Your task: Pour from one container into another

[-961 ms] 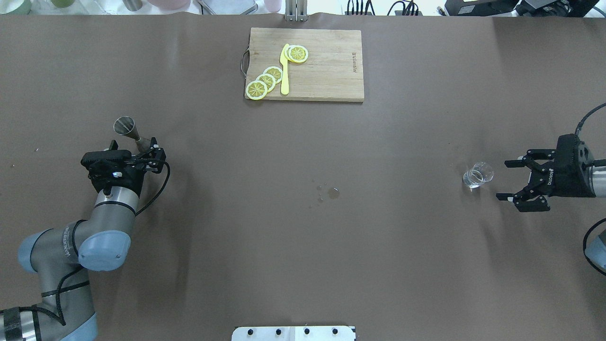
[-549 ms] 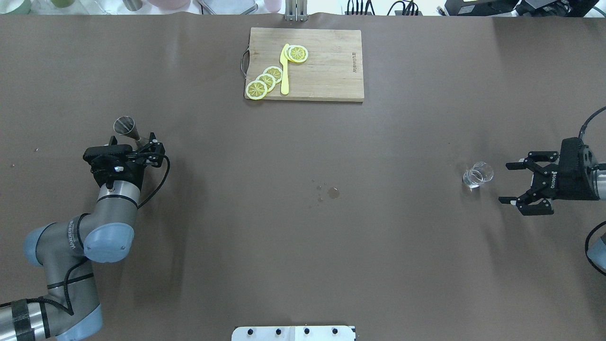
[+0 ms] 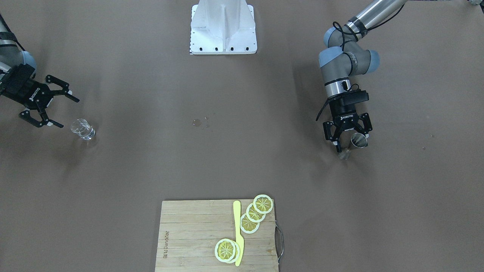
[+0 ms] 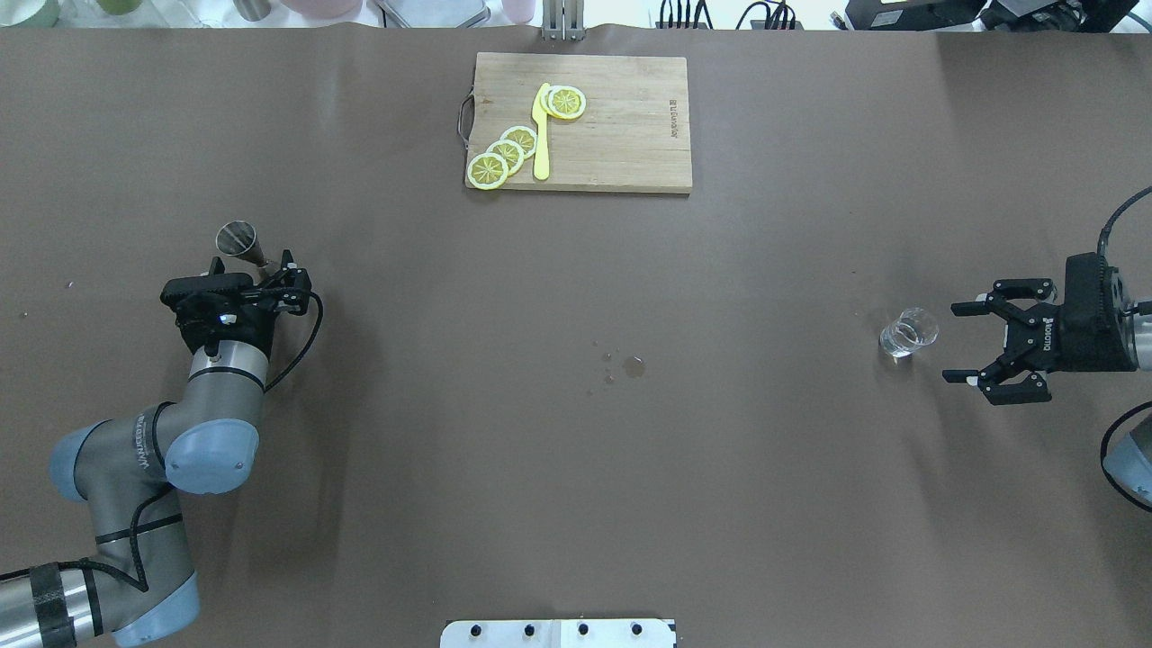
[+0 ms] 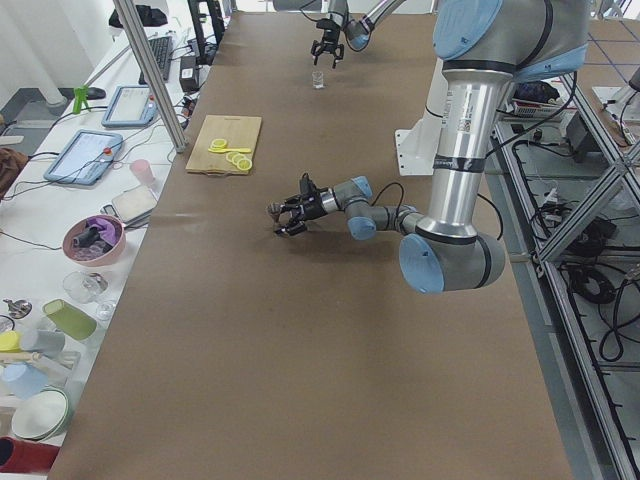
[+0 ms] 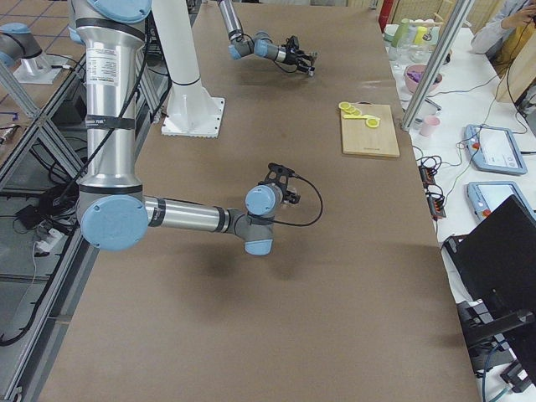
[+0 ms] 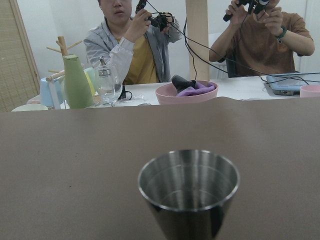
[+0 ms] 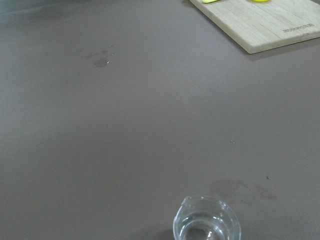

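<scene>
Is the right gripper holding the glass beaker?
No, the right gripper is open, its fingers clear of the glass beaker.

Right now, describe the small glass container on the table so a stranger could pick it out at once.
From the wooden cutting board at the brown table's far edge, look toward the robot's right side, where the open right gripper is. Just ahead of it stands a small glass beaker, apart from it. It alone is transparent, with a pour lip; the steel cup is opaque.
</scene>
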Controlling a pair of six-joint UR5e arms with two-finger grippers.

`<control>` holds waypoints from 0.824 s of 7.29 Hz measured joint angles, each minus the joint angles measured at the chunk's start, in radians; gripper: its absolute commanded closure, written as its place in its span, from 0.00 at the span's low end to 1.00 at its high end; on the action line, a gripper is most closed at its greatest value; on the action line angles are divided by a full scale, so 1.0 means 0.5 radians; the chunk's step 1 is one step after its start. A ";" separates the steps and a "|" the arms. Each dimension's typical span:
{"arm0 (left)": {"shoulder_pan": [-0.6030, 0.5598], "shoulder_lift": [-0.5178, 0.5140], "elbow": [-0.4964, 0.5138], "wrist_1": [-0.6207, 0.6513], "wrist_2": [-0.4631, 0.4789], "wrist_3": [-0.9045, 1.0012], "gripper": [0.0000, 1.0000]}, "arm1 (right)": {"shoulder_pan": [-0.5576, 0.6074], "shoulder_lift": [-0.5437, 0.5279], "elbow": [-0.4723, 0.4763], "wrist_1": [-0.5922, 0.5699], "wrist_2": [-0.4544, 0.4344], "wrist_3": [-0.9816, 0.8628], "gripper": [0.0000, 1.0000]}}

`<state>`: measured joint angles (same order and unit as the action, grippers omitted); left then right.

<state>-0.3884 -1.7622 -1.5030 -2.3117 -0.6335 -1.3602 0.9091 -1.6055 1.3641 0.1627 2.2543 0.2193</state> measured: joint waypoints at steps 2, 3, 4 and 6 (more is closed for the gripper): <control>-0.004 -0.006 0.000 0.000 0.000 -0.001 0.70 | 0.035 0.017 -0.019 0.002 0.017 -0.011 0.01; -0.005 -0.010 -0.002 0.000 -0.004 -0.001 1.00 | 0.055 0.026 -0.031 -0.001 0.029 -0.018 0.00; -0.010 -0.016 -0.009 -0.001 -0.033 0.001 1.00 | 0.063 0.035 -0.046 0.000 0.029 -0.018 0.00; -0.046 -0.029 -0.022 -0.006 -0.146 0.024 1.00 | 0.053 0.069 -0.096 0.005 0.010 -0.015 0.01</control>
<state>-0.4114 -1.7767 -1.5140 -2.3144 -0.7062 -1.3481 0.9359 -1.5712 1.3161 0.1654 2.2594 0.2117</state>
